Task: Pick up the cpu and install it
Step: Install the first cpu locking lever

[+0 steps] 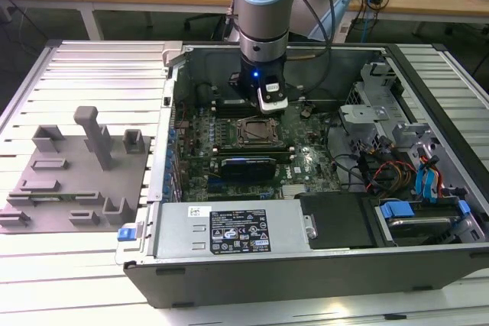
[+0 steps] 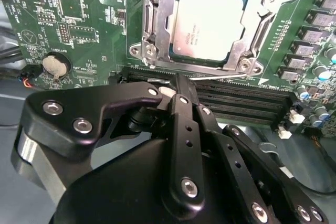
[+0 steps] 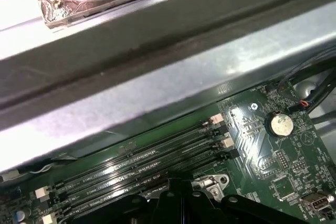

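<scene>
1. One computer case (image 1: pixel 306 265) is laid on its side with the cover off, so that the socket (image 1: pixel 260 131) inside is turned upward and can be reached from above.
2. Several grey fixture blocks (image 1: pixel 76 181) are placed outside the case, well apart from the socket, toward the exterior view's left. They are judged to be holding places for parts.
3. The motherboard (image 2: pixel 89 19) is fixed flat on the floor of the case, and the socket is carried near its middle.
4. The arm (image 1: pixel 261 5) is held upright over the case, just beside the socket.
5. The gripper (image 2: pixel 178 82) is pointed down at the memory slots (image 2: pixel 236 95), which run along one edge of the socket. It is closed, with nothing held.
6. The cpu (image 2: pixel 210 22) is seated flat inside the metal frame of the socket, with its silver top upward. It is near the gripper but is not touched by it. The placing is therefore judged to be done. Whether the frame is clamped cannot be told.
</scene>
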